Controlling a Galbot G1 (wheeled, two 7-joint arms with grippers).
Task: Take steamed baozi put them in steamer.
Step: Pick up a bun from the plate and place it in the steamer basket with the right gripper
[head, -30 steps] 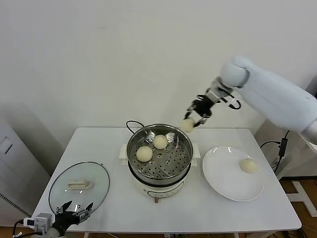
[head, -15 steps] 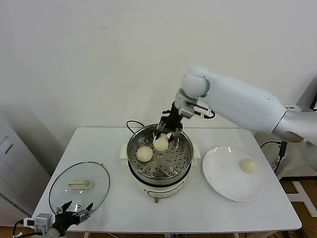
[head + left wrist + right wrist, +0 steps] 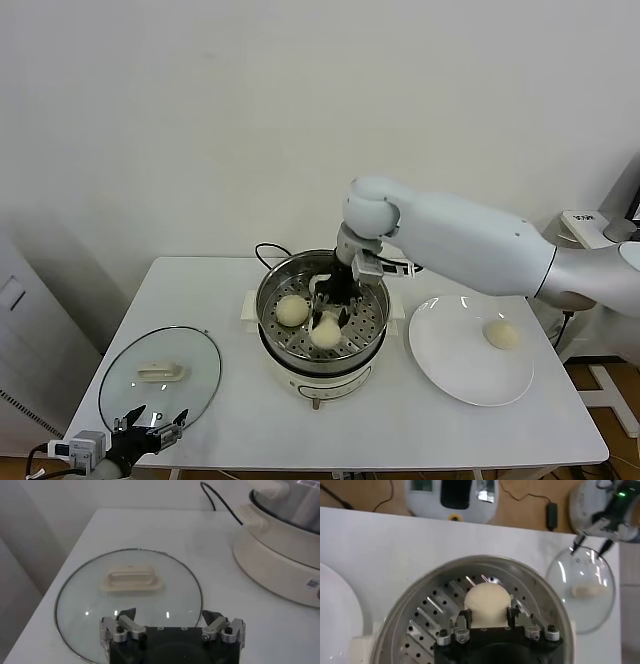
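Inside the steamer, the right gripper pinches a bun between its fingers; the left gripper, fingers spread, hangs by the glass lid at the desk edge.

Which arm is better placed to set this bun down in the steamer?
Right. Its end effector is shut on a baozi low inside the steamer. The left end effector sits open by the glass lid, away from the steamer.

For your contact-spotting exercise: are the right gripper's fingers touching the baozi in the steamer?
Touching. The right wrist view shows the right gripper with its fingers pressed against both sides of the baozi above the steamer floor.
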